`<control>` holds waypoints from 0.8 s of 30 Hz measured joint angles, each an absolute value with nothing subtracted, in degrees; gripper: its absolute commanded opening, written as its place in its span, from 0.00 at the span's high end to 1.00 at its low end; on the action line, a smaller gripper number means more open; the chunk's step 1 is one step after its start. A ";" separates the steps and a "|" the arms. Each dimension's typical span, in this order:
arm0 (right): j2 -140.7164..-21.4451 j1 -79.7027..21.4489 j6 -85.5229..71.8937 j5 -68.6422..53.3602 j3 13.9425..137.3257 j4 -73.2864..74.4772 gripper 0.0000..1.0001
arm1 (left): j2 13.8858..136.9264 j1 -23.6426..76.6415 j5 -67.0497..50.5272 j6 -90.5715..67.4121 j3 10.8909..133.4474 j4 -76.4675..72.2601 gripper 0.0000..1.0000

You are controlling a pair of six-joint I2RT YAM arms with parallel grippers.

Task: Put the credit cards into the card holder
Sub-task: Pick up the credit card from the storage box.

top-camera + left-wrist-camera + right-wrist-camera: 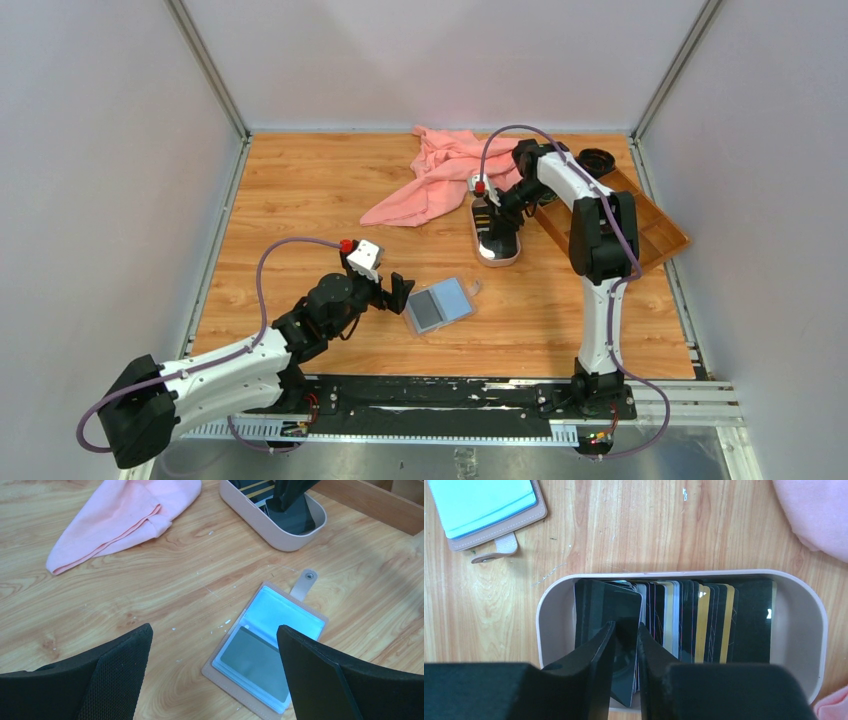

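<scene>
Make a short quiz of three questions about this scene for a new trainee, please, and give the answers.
1. True or false: the card holder lies closed.
2. Choose one. The right gripper is closing on a black credit card that stands in: A) the oval tray; B) the brown compartment tray; C) the pink cloth.
3. Fill the gap: the left gripper is ___ (open or shut) and holds nothing.

Key: 1 false, it lies open with its clear sleeves showing; 2 A; 3 open.
</scene>
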State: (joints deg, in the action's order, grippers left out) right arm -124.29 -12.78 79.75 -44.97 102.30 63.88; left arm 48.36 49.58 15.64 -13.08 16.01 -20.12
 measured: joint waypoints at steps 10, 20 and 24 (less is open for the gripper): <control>-124.29 -12.78 77.89 -44.99 103.66 64.88 0.93 | 48.60 49.58 15.66 -13.08 16.01 -20.14 0.00; -124.29 -12.58 76.97 -45.12 104.47 65.17 0.95 | 48.60 49.58 15.66 -13.08 16.01 -20.14 0.00; -124.25 -12.38 76.88 -45.60 104.47 65.19 0.95 | 48.60 49.58 15.66 -13.08 16.01 -20.14 0.00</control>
State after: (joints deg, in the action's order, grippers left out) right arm -124.25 -12.38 76.88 -45.60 104.47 65.19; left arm 48.60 49.58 15.66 -13.08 16.01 -20.14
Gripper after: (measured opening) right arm 0.129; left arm 1.000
